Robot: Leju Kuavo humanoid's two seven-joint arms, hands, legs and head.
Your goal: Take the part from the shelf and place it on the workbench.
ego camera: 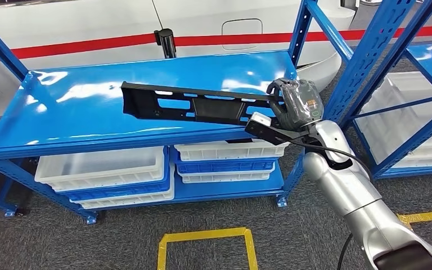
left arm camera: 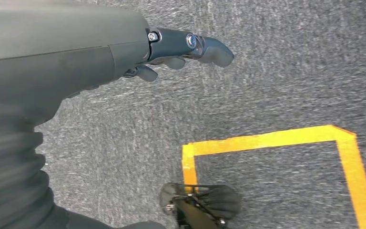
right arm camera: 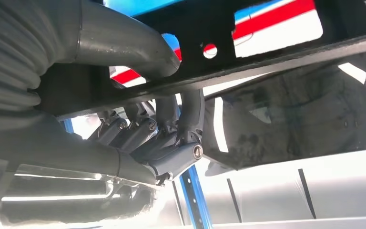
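- Right hand (ego camera: 293,108) clamped on the 3 o'clock end of the long black part (ego camera: 194,106), over the blue shelf (ego camera: 62,112).
- Probably stiff, light plastic; end grip risks droop and swing.
- Left hand (left arm camera: 181,52) hanging, holding nothing, fingers loosely apart.

Right hand (ego camera: 295,104) fingers hidden behind part (ego camera: 191,104); left hand (left arm camera: 186,50) fingertips blurred.
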